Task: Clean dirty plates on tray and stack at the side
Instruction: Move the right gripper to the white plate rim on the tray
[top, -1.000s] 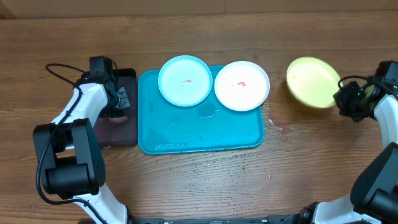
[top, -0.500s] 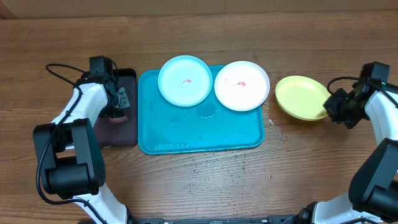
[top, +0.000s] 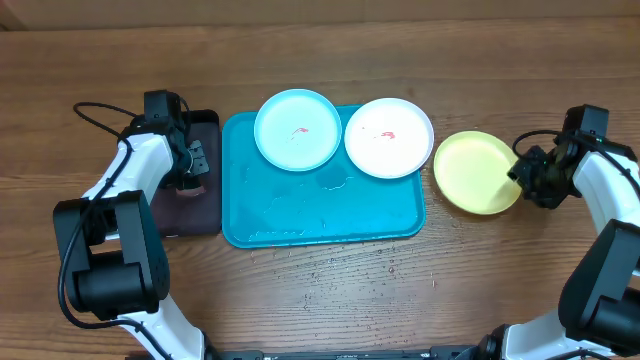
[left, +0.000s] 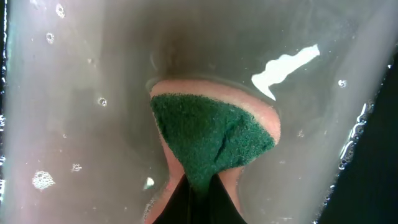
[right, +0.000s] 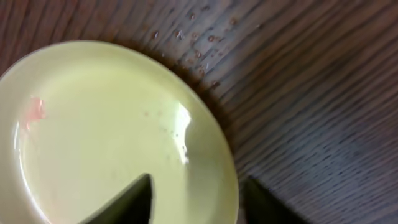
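Observation:
Two plates rest on the far edge of the turquoise tray (top: 320, 215): a light cyan one (top: 297, 130) and a white one (top: 388, 137), each with a red smear. The yellow-green plate (top: 477, 172) lies flat on the table just right of the tray; a faint pink smear (right: 34, 111) shows on it. My right gripper (top: 522, 175) is at that plate's right rim, open, one finger over the plate (right: 106, 124) and one outside the rim. My left gripper (top: 190, 160) is over the black tray (top: 205, 215), shut on a green-and-pink sponge (left: 211, 134) in soapy water.
Water drops and small specks lie on the wood in front of and right of the turquoise tray. A black cable (top: 95, 115) loops behind the left arm. The table's wood stretches bare along the front and the back.
My right gripper carried the yellow-green plate left and down until it lay flat beside the tray, then its jaws parted. The left arm has stayed still.

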